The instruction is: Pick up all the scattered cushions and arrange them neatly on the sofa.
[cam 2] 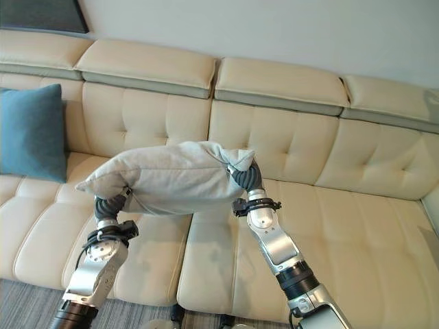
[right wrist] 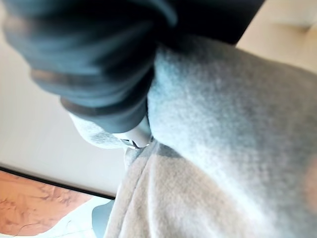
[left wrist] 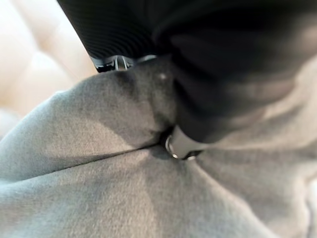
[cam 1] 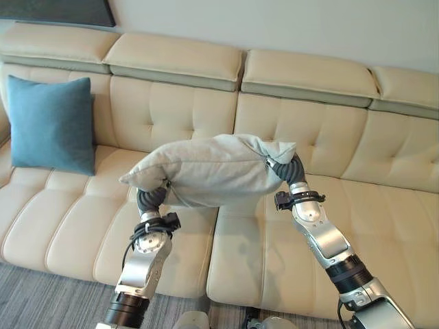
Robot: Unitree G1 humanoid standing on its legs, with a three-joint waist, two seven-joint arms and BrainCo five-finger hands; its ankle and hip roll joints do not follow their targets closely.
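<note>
A light grey cushion (cam 1: 206,171) hangs lengthwise in the air over the seat of the cream sofa (cam 1: 329,137), held between my two hands. My left hand (cam 1: 152,199) grips its lower left end from below, the thumb (left wrist: 181,146) dug into the cloth. My right hand (cam 1: 288,170) holds the raised right corner, with a silver finger (right wrist: 134,139) pressed into a fold. Most of both hands is in view. A blue cushion (cam 1: 51,123) stands upright against the backrest at the sofa's left end.
The sofa's seat spreads wide to the right of the blue cushion, with tufted backrests and padded headrests (cam 1: 309,75) behind. A grey carpet (cam 1: 41,295) lies in front of the sofa. A dark frame (cam 1: 62,10) hangs on the wall at top left.
</note>
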